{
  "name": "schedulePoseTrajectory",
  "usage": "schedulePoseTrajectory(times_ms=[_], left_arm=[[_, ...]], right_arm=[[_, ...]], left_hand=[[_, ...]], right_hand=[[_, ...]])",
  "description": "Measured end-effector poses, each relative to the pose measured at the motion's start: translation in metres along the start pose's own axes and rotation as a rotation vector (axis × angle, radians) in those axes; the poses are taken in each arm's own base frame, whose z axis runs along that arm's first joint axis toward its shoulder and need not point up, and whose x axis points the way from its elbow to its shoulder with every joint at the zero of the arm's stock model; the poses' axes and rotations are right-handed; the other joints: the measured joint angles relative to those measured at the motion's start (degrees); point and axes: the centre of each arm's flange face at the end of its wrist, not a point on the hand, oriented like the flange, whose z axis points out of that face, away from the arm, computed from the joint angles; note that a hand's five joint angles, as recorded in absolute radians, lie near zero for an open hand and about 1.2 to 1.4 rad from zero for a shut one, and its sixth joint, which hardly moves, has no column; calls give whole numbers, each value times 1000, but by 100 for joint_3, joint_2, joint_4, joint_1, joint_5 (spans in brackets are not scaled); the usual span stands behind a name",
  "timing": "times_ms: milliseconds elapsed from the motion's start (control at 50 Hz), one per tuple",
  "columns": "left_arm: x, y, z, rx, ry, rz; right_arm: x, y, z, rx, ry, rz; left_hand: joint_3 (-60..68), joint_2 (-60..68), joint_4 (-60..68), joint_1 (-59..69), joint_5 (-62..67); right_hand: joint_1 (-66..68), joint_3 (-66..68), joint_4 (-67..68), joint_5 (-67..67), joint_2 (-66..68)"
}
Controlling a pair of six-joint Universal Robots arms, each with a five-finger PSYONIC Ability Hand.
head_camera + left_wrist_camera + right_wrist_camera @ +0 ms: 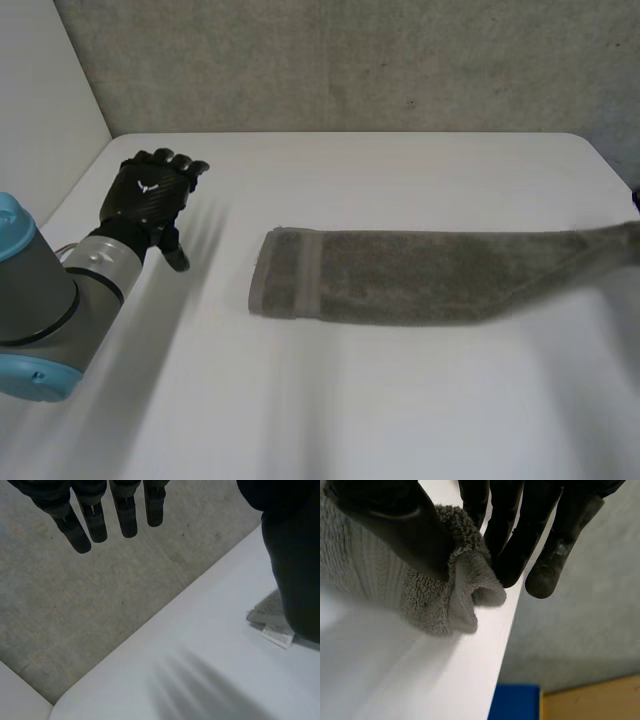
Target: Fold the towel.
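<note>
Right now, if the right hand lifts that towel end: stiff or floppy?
Probably floppy: the towel bunches and curls where the right hand pinches its end. Likely grippy: its pile looks coarse. The far end would probably drag on the table, since the left hand hovers clear of it.

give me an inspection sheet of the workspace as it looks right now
surface: white table, no stains seen
job's things: grey towel, a long narrow strip lying across the table, one end reaching the table's right edge
clutter: nothing seen
hands: left hand open, beside the towel's other end, apart from it; right hand pinching the towel's end between thumb and fingers
cables: a short thin one looping out at the left arm's wrist
surroundings: grey wall behind the table; blue object below the table's edge
</note>
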Motion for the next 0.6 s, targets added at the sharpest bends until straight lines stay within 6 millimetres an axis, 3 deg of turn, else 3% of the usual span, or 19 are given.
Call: schedulePoseTrajectory(times_ms=[40, 100, 160, 180, 220, 240, 300, 400, 460, 500, 580, 600], left_arm=[[-1, -3, 1, 10, -2, -7], [-2, -9, 4, 29, -5, -25], [-2, -15, 6, 49, -7, -46], [-2, -16, 7, 52, -7, -50], [-1, -20, 8, 64, -5, -62], [-1, -21, 8, 67, -4, -66], [2, -25, 9, 79, 1, -80], [5, -27, 9, 85, 9, -87], [7, -27, 8, 84, 14, -88], [9, -27, 8, 83, 18, -88], [11, -26, 8, 82, 25, -87], [12, -27, 8, 83, 27, -87]], right_arm=[[-6, -25, -7, 65, -2, 5], [-38, -77, -27, 218, -53, 3], [-91, -128, -55, 395, -146, -19], [-101, -134, -60, 419, -164, -25], [-143, -153, -78, 510, -236, -54], [-155, -156, -82, 531, -255, -62], [-220, -164, -106, 627, -364, -115], [-296, -149, -131, 680, -504, -188], [-321, -139, -139, 683, -556, -213], [-332, -133, -142, 680, -582, -223], [-333, -133, -143, 675, -589, -206], [-330, -135, -144, 674, -587, -189]], left_hand=[[0, 0, 0, 0, 0], [-1, 0, 0, -1, -2], [-1, 0, 0, -1, -4], [-1, 0, 0, -2, -5], [-1, 0, 0, -2, -5], [-1, 0, 0, -2, -4], [-1, 0, 0, -2, -4], [-1, 0, 0, -2, -5], [-1, 0, 0, -2, -5], [-1, 0, 0, -2, -5], [-1, 0, 0, -2, -4], [-1, 0, 0, -2, -5]], right_hand=[[0, 14, 0, 0, 0], [11, 76, 0, 0, 3], [12, 105, 0, 0, 3], [13, 105, 0, 0, 3], [21, 109, 0, 0, 3], [21, 109, 1, 0, 3], [22, 110, 1, 0, 3], [23, 110, 1, 0, 3], [23, 110, 1, 0, 3], [-723, -667, -730, -714, -755], [-3844, -3732, -3831, -3994, -3893], [-5146, -5039, -5132, -5291, -5217]])
